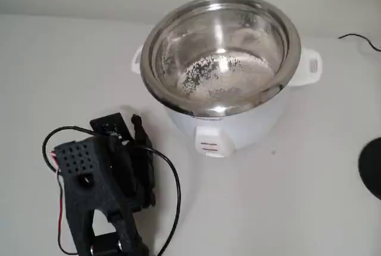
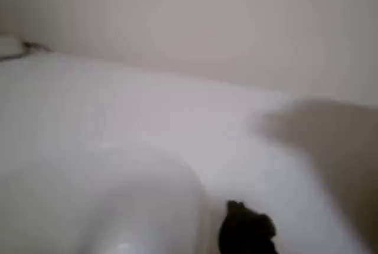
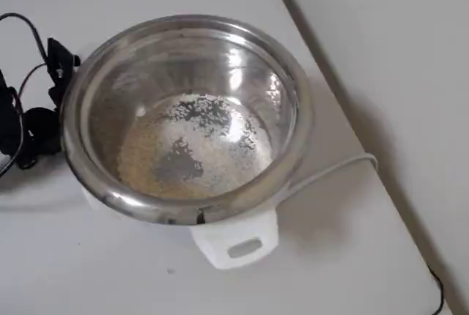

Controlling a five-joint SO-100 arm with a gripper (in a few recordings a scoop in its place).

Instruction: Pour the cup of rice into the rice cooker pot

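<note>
The rice cooker pot [image 1: 221,53] is a shiny steel bowl in a white body, upright at the back centre of the fixed view. White rice [image 1: 223,80] lies across its bottom, also seen from overhead as rice [image 3: 190,146] in the pot [image 3: 187,29]. My black gripper [image 1: 128,130] sits low on the table, left of and in front of the cooker, apart from it. One dark fingertip [image 2: 245,230] shows in the wrist view beside a blurred whitish rounded shape [image 2: 118,207]. I cannot tell whether that shape is the cup, and I cannot make out how the jaws stand.
A white table [image 1: 286,196] carries everything. Black and red cables [image 1: 172,190] loop around the arm. A dark round object [image 1: 372,166] sits at the right edge. The cooker's white cord [image 3: 330,172] runs off the table's right edge in the overhead view.
</note>
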